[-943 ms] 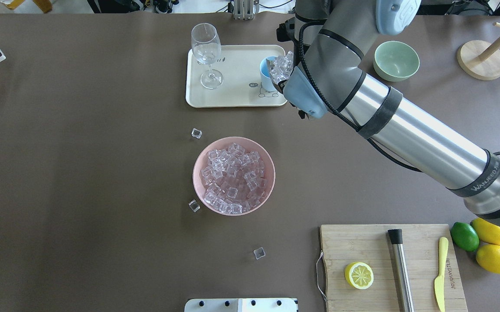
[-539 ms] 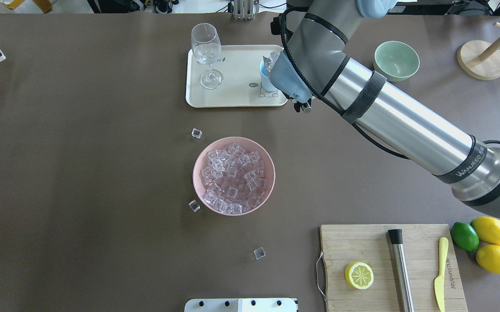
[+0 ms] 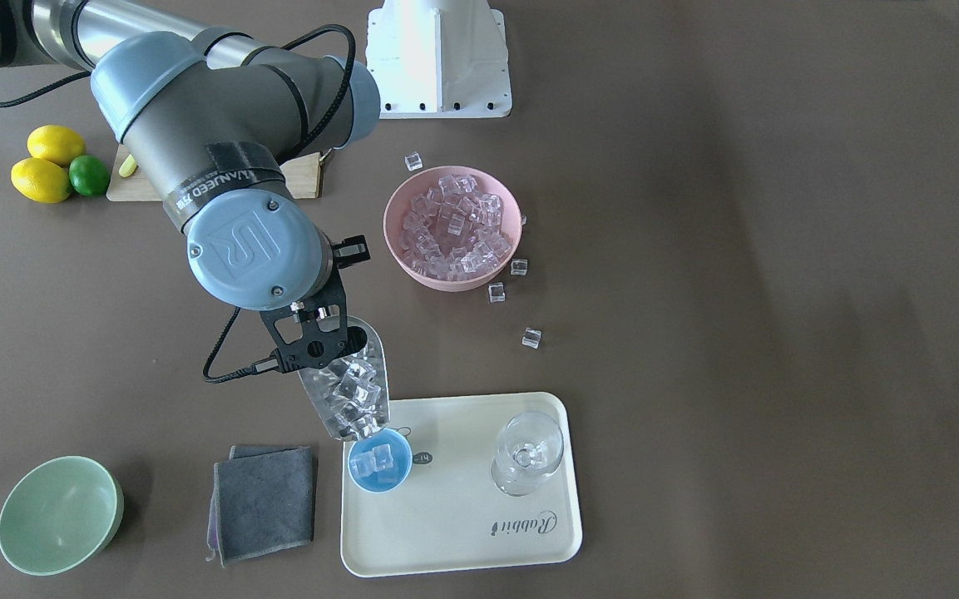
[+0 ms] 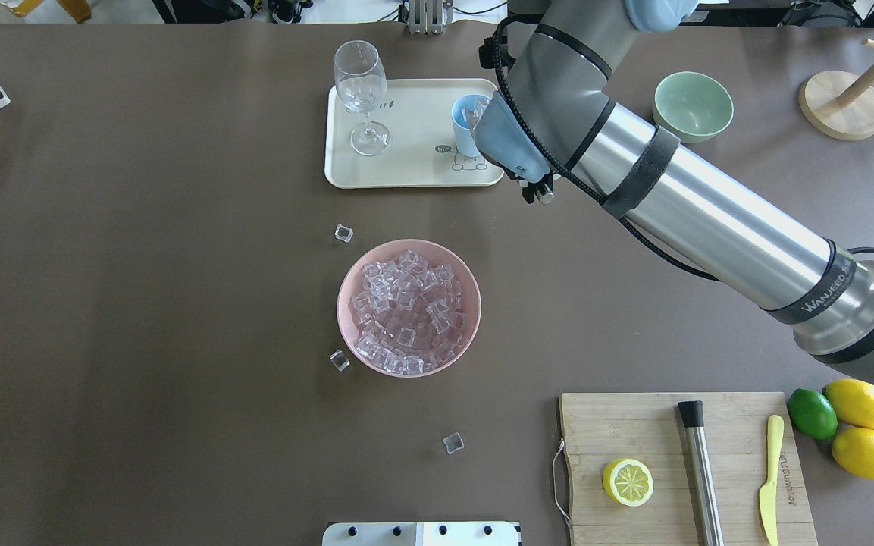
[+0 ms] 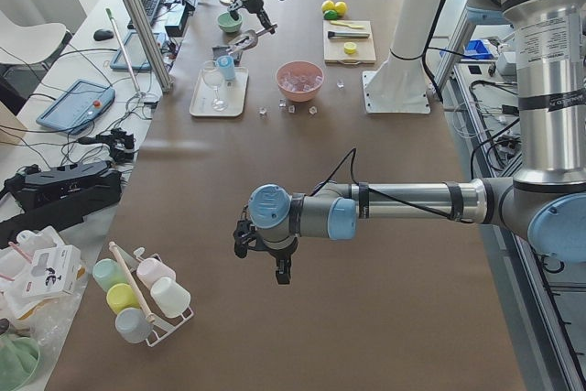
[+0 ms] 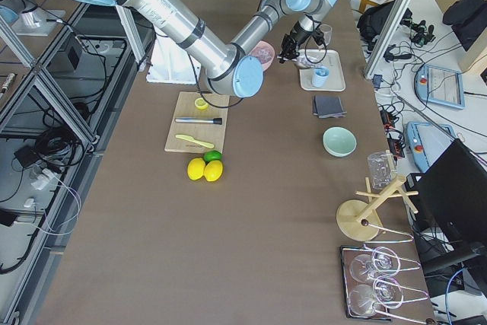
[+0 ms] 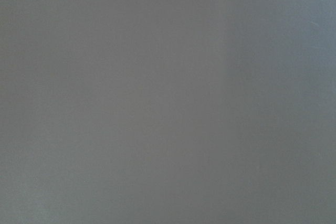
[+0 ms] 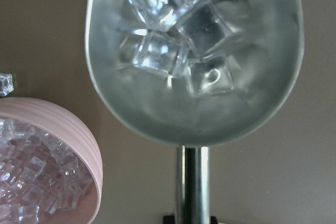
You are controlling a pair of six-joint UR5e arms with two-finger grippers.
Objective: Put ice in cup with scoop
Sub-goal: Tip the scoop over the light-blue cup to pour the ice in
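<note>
The light-blue cup (image 3: 380,460) stands at the tray's edge with a few ice cubes (image 3: 381,456) inside it. Tilted down over its rim is the steel scoop (image 3: 346,391), still carrying several cubes (image 3: 356,387). My right gripper (image 3: 317,339) is shut on the scoop's handle. The right wrist view looks into the scoop's trough (image 8: 157,114) with its ice (image 8: 178,24). In the overhead view my wrist hides the scoop beside the cup (image 4: 464,121). My left gripper (image 5: 279,272) hangs over bare table far from these; it is open.
A pink bowl (image 3: 446,283) full of ice sits mid-table with loose cubes (image 3: 531,337) around it. The cream tray (image 3: 454,532) also holds a wine glass (image 3: 527,453). A grey cloth (image 3: 264,501) and green bowl (image 3: 59,516) lie beside the tray. A cutting board (image 4: 634,425) is near the robot.
My right arm carried the scoop over the cup and tipped it. The heap of ice seen beside the cup has slipped behind my wrist, and cubes now show in the cup.
</note>
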